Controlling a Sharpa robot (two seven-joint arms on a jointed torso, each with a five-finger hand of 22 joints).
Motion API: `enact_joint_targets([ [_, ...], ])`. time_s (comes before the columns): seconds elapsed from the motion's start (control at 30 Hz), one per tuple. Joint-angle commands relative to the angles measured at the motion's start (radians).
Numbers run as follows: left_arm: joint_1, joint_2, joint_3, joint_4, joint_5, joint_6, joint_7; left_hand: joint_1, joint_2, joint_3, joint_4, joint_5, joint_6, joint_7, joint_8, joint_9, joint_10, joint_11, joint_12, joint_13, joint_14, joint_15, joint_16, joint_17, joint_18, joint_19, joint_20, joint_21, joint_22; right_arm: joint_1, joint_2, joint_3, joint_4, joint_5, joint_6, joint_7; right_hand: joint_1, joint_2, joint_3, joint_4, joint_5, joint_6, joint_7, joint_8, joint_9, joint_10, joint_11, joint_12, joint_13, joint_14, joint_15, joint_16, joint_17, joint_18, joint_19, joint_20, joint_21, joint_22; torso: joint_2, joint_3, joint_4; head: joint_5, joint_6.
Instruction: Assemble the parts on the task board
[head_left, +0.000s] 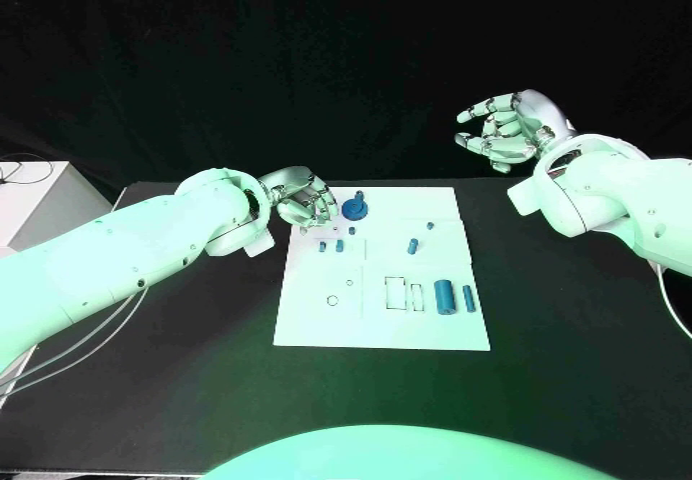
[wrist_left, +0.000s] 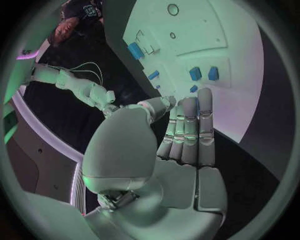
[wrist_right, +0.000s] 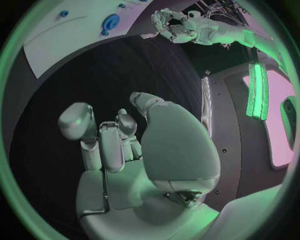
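The white task board (head_left: 382, 330) lies mid-table. On it are a round blue disc (head_left: 356, 208), small blue parts (head_left: 414, 245) and two blue cylinders (head_left: 444, 297) by empty slots. My left hand (head_left: 300, 197) is over the board's far left corner, just left of the disc. In the left wrist view its fingers (wrist_left: 190, 130) lie straight and side by side, with the thumb a little apart from them; small parts (wrist_left: 195, 73) lie beyond the fingertips, and whether it pinches anything is unclear. My right hand (head_left: 505, 128) is raised beyond the board's far right corner, its fingers (wrist_right: 109, 140) loosely curled, holding nothing.
A white box (head_left: 36, 200) stands off the table's left side. Bare black table (head_left: 577, 340) surrounds the board on the right, left and front. The board's near half has round holes (head_left: 333, 299) and open slots (head_left: 397, 291).
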Motion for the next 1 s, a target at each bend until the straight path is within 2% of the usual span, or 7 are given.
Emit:
enact_joint_targets([
  [0.03,0.002,0.021,-0.012,-0.023,-0.070,-0.109,0.150,-0.019,-0.008,-0.021,0.007,-0.018,0.022,-0.007,-0.017,-0.020,0.027,-0.008,-0.006,-0.013,0.064,-0.006,0.073,0.055,0.003,0.053,-0.001,0.045,0.046,0.000,0.003,0.000,-0.004,0.001,0.002,0.018,-0.010,-0.002,0.015,-0.003,0.004,-0.004,0.000,0.008,0.000,-0.061,-0.007,-0.070,-0.092,0.000,-0.008,-0.053,-0.056,0.017,-0.025,-0.004,-0.088,-0.067,0.000,0.0004,0.0007,-0.001,0.012],
  [0.1,0.003,0.039,-0.024,-0.040,-0.112,-0.134,0.174,-0.025,-0.016,-0.034,0.012,-0.036,0.036,-0.012,-0.031,-0.033,0.045,-0.014,-0.005,-0.018,0.144,-0.012,0.184,0.153,-0.013,0.112,-0.006,0.118,0.127,0.000,0.005,0.000,-0.006,0.003,0.003,0.020,-0.013,-0.006,0.029,-0.008,0.004,-0.005,-0.001,0.013,0.002,-0.135,-0.009,-0.169,-0.224,-0.025,-0.010,-0.125,-0.129,0.034,-0.053,-0.007,-0.200,-0.152,0.001,0.0004,-0.0010,-0.001,0.018],
  [0.2,0.005,0.064,-0.043,-0.064,-0.169,-0.166,0.200,-0.024,-0.023,-0.044,0.018,-0.054,0.062,-0.019,-0.042,-0.046,0.064,-0.022,0.004,-0.021,0.222,-0.018,0.323,0.268,-0.021,0.136,-0.011,0.152,0.168,0.000,0.006,0.000,-0.009,0.005,0.004,0.023,-0.018,-0.011,0.043,-0.015,0.003,-0.006,-0.003,0.019,0.004,-0.154,-0.011,-0.239,-0.307,-0.053,-0.012,-0.212,-0.209,0.050,-0.078,-0.009,-0.328,-0.251,0.001,-0.0002,-0.0018,-0.001,0.019],
  [0.3,0.006,0.099,-0.063,-0.103,-0.239,-0.191,0.220,-0.021,-0.031,-0.048,0.019,-0.076,0.078,-0.026,-0.049,-0.052,0.068,-0.027,0.003,-0.025,0.229,-0.021,0.362,0.290,-0.024,0.142,-0.014,0.166,0.186,0.000,0.009,0.000,-0.012,0.006,0.004,0.027,-0.023,-0.014,0.059,-0.022,0.003,-0.003,-0.004,0.025,0.005,-0.144,-0.013,-0.306,-0.368,-0.084,-0.014,-0.319,-0.297,0.060,-0.091,-0.010,-0.439,-0.337,0.002,-0.0010,-0.0031,-0.002,0.028],
  [0.43,0.007,0.137,-0.082,-0.149,-0.318,-0.202,0.228,-0.020,-0.037,-0.045,0.024,-0.090,0.090,-0.029,-0.058,-0.059,0.050,-0.021,-0.022,-0.039,0.219,-0.017,0.375,0.287,-0.027,0.147,-0.012,0.178,0.202,0.000,0.012,0.000,-0.013,0.007,0.004,0.029,-0.027,-0.016,0.067,-0.028,0.003,-0.003,-0.005,0.027,0.005,-0.133,-0.014,-0.351,-0.409,-0.087,-0.015,-0.358,-0.317,0.059,-0.080,-0.012,-0.470,-0.361,0.003,-0.0005,-0.0040,-0.004,0.035],
  [0.7,0.009,0.184,-0.096,-0.200,-0.442,-0.184,0.195,-0.017,-0.056,-0.038,0.035,-0.100,0.065,-0.039,-0.129,-0.086,-0.035,0.010,-0.167,-0.118,0.248,-0.005,0.429,0.294,-0.044,0.208,-0.001,0.267,0.303,0.000,0.014,0.000,-0.012,0.008,0.002,0.030,-0.029,-0.016,0.068,-0.031,0.004,-0.004,-0.005,0.026,0.005,-0.128,-0.014,-0.364,-0.423,-0.075,-0.017,-0.348,-0.300,0.059,-0.069,-0.013,-0.477,-0.368,0.004,-0.0009,-0.0028,-0.008,0.041],
  [1.0,0.014,0.210,-0.103,-0.233,-0.502,-0.179,0.170,-0.004,-0.064,-0.028,0.025,-0.096,0.068,-0.047,-0.152,-0.092,-0.044,-0.004,-0.212,-0.144,0.267,-0.028,0.448,0.298,-0.052,0.240,-0.019,0.311,0.352,0.000,0.014,0.000,-0.006,0.006,-0.001,0.030,-0.031,-0.017,0.068,-0.031,0.004,-0.004,-0.005,0.026,0.004,-0.126,-0.015,-0.367,-0.426,-0.070,-0.017,-0.340,-0.291,0.059,-0.065,-0.013,-0.478,-0.370,0.003,-0.0012,-0.0032,-0.012,0.043],
])
